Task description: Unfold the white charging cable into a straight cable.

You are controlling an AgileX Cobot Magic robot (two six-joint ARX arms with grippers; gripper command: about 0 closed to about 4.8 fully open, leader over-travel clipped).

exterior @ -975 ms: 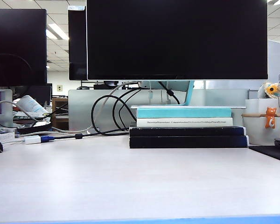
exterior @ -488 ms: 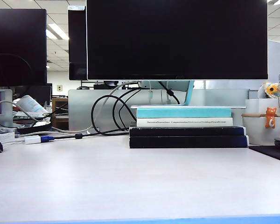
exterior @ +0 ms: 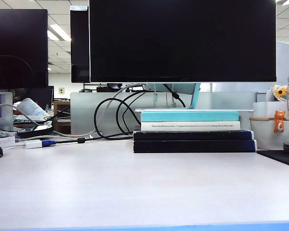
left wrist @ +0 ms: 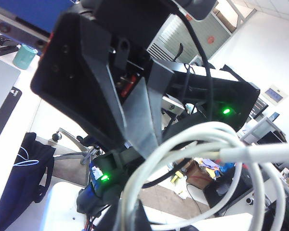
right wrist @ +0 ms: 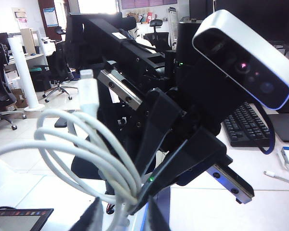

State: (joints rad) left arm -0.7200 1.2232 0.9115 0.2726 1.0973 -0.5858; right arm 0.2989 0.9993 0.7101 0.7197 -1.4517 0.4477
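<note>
The white charging cable [right wrist: 94, 159] is not lying on the counter [exterior: 144, 187]; in the exterior view neither arm nor cable is showing. Both wrist views are showing it in the air, bunched in several loose loops between the two arms.

The right end effector [right wrist: 120, 214] is sitting at the lower middle of the right wrist view, with its fingers part open around the gathered strands of the cable; a white plug [right wrist: 88, 94] is standing up in the upper left part.

The left end effector [left wrist: 127, 219] is sitting at the bottom of the left wrist view. Its fingers are pressed together, and the loops are running down to them, so it is probably pinching the cable.

The cable is looking light, thin and very soft, with a smooth skin that may be slipping through a weak grip. The loops are probably keeping some curl. It seems best to be holding it near each end, just behind the plug, and not on the bundle.
</note>
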